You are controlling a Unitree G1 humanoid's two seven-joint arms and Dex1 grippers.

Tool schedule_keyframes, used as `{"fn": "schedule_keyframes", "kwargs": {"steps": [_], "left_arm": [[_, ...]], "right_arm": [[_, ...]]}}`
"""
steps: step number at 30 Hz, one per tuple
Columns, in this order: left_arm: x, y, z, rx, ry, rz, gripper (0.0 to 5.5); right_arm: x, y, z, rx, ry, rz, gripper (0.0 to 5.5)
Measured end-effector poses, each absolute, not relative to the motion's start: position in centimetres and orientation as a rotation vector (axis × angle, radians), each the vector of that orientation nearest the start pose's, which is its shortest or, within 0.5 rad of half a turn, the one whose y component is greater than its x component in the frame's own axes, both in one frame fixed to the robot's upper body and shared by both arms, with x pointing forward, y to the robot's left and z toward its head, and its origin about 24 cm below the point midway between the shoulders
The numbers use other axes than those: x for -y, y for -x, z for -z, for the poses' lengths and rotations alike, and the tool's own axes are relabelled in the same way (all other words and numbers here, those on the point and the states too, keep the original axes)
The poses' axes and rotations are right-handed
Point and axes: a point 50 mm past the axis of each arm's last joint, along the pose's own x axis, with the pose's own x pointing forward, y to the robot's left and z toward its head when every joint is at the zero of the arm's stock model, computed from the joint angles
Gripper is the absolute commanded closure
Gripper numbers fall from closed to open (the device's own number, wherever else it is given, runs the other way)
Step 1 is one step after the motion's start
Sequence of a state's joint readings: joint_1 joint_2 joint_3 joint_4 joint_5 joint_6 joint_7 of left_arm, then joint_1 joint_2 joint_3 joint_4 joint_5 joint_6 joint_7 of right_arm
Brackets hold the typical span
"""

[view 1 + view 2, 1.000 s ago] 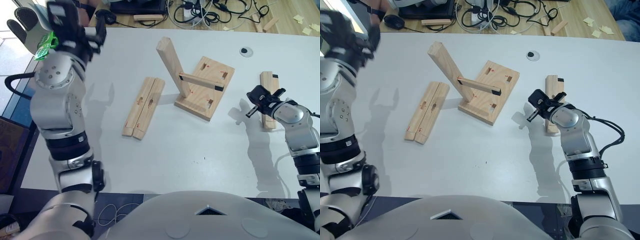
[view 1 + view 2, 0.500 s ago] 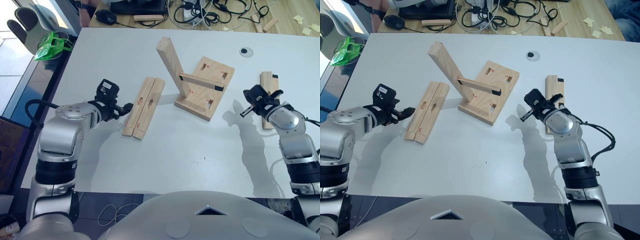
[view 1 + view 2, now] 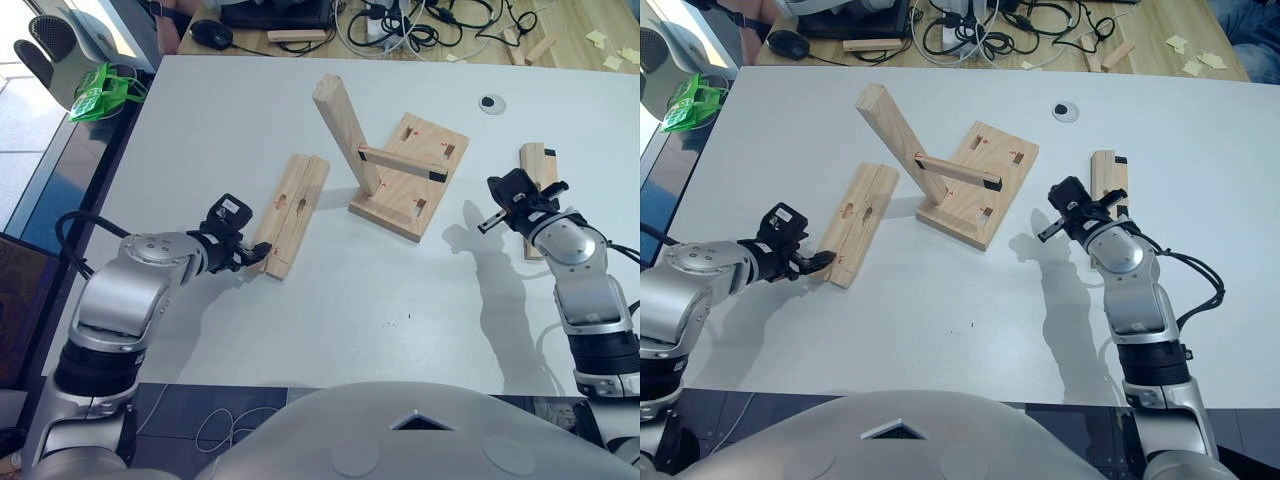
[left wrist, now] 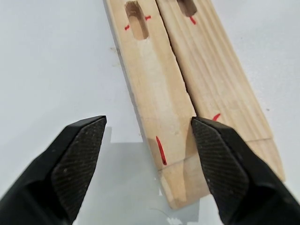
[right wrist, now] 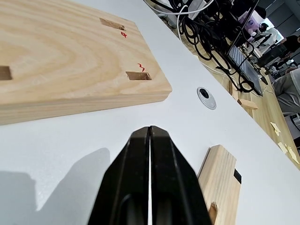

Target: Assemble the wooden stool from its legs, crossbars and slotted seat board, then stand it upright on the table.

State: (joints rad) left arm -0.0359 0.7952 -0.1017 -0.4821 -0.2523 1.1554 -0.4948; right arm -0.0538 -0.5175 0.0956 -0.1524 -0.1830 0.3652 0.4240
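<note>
Hovering, jaws apart, over two legs [image 3: 288,213], the left gripper [image 4: 147,130] is set to pinch only the left one; right gripper [image 3: 497,215] is pressed together.

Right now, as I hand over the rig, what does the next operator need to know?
The left tool is open at the near end of the two loose legs lying side by side; nothing gripped.
The right tool is shut and empty, above the table between the seat board and a third loose leg.
Done: one tilted leg stands in the seat board, with a crossbar fitted to it.
Left: three legs, any further crossbars, then stand the stool upright.
</note>
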Motion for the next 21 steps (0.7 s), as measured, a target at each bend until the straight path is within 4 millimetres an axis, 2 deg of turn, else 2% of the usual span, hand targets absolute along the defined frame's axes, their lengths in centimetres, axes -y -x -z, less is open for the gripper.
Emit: {"fn": "schedule_keyframes", "kwargs": {"steps": [4,10,17,21], "left_arm": [[-22.4,-22.0,-7.6,-0.841,-0.453,0.450,2.14],[-21.9,-23.2,-7.4,-0.803,-0.436,0.414,2.14],[-23.0,-24.3,-7.5,-0.768,-0.482,0.314,2.14],[-22.5,-25.1,-8.4,-0.699,-0.434,0.289,2.14]], "right_arm": [[20.3,-26.5,-7.2,-0.261,0.661,-0.400,5.50],[20.1,-27.0,-7.4,-0.246,0.668,-0.409,5.50],[20.0,-27.0,-7.2,-0.249,0.670,-0.418,5.50],[20.0,-27.2,-7.2,-0.240,0.674,-0.419,5.50]]}}
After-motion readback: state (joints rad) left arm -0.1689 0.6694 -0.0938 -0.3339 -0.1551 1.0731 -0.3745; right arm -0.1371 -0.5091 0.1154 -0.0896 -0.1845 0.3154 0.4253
